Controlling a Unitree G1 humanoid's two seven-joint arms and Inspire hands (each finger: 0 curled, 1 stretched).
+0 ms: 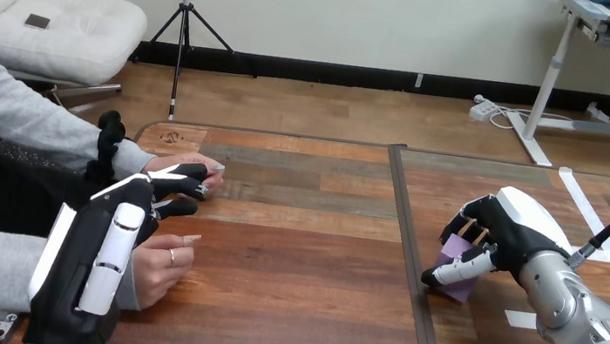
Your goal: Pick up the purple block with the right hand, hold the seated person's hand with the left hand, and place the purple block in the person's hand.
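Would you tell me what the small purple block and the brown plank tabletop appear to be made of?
The small purple block, gripped by the right robot hand, looks like matte foam or painted wood: flat, dull faces, no shine. The brown plank tabletop looks like wood or wood-grain laminate: visible grain, slight sheen.

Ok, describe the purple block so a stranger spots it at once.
Start at the wooden table and go just right of its dark centre seam. There the right hand curls round the purple block, the only purple thing on it.
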